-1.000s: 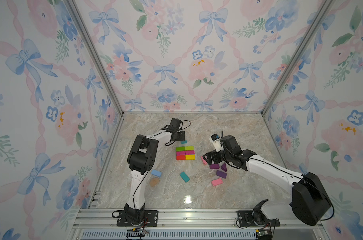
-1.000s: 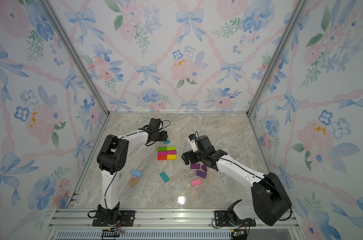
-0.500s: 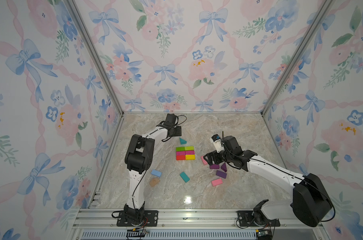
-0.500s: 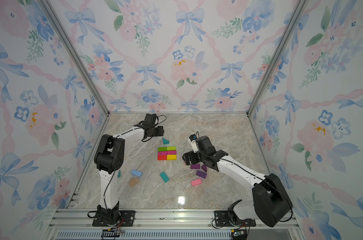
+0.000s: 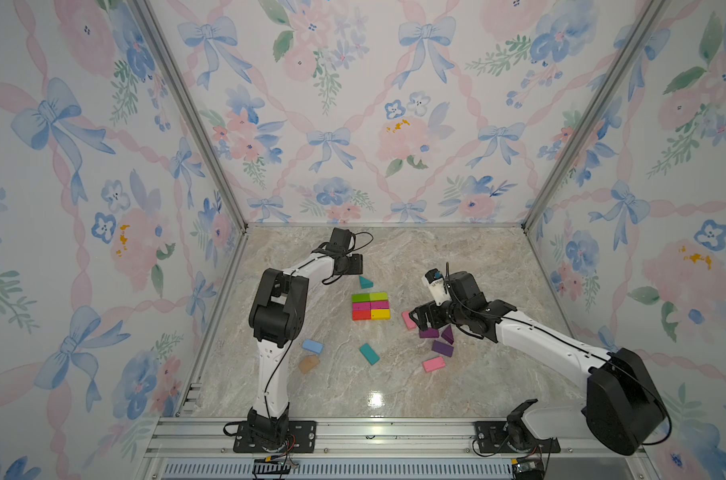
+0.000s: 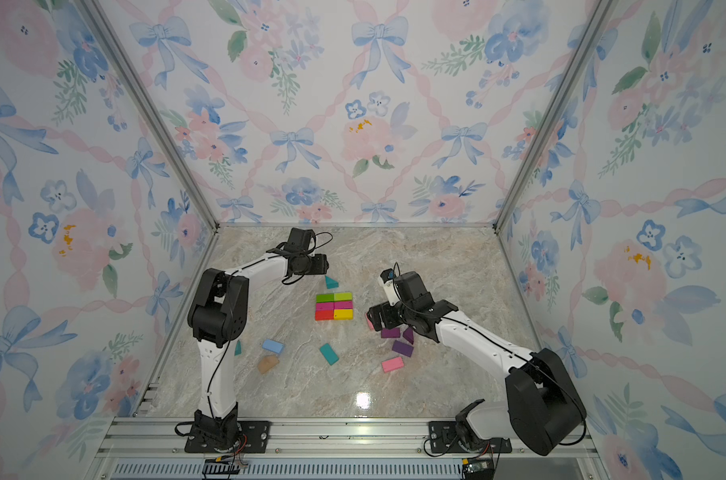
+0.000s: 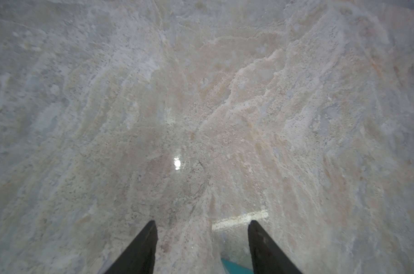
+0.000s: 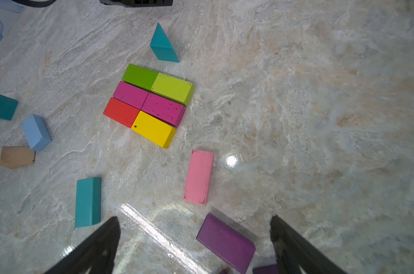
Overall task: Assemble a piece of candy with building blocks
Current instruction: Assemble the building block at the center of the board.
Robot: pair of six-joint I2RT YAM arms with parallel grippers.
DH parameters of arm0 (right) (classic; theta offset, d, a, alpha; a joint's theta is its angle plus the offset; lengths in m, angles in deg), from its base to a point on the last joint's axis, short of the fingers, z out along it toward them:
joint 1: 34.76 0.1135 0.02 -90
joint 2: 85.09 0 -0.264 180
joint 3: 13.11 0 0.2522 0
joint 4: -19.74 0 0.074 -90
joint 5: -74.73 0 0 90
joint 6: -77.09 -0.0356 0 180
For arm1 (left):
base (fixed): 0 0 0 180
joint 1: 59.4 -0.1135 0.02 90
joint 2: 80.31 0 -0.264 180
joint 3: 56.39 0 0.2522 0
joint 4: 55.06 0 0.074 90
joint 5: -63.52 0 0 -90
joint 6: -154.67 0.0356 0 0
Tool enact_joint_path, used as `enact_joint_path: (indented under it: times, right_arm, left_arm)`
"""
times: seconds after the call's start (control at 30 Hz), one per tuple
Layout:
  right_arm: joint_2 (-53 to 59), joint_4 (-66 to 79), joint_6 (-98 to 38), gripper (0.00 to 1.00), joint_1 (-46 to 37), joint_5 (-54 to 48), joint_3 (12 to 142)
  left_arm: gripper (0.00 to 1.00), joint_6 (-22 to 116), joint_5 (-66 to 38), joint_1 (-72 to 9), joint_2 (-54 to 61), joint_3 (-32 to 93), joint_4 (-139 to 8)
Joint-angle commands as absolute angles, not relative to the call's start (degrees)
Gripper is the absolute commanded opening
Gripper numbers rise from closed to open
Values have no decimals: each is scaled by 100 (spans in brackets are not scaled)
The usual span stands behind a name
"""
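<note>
Six-block candy body (image 5: 370,306) lies mid table (image 5: 436,257), teal wedge (image 5: 365,282) just beside it, unjoined; I judge both wrapper ends outstanding; left gripper (image 7: 201,223) and right gripper (image 8: 195,217) gape empty.

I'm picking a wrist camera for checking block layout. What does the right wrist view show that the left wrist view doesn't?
Right wrist only: the six-block rectangle of green, magenta, red and yellow blocks, a pink flat block, a purple flat block, the open right gripper. Both: the marble tabletop, parts of the left gripper and, apparently, the teal triangular wedge, just a sliver in the left wrist view.
</note>
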State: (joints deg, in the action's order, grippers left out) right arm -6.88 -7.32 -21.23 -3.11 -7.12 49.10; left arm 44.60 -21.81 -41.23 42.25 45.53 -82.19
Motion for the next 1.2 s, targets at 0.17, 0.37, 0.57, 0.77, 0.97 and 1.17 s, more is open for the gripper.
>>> enact_joint_path:
  times: [0.17,0.37,0.57,0.77,0.97,1.17]
  right_arm:
    - [-709,-913,-1986,99,-452,-769,4970]
    - [-849,-973,-1946,99,-523,-770,4935]
    - [-913,-1039,-1907,99,-571,-777,4934]
    - [-937,-1019,-1924,99,-580,-774,4921]
    - [-944,-1054,-1896,99,-593,-781,4933]
    - [-970,-1051,-1890,99,-611,-782,4908]
  left_arm:
    - [64,4517,-2086,-4111,4297,4334,-8306]
    - [63,4472,-2148,-4108,4171,4155,-8305]
    - [63,4481,-2221,-4107,4032,4007,-8305]
    - [63,4455,-2191,-4088,3927,3938,-8296]
    - [62,4394,-2116,-4035,3771,3864,-8307]
    - [62,4331,-2094,-4008,3703,3872,-8302]
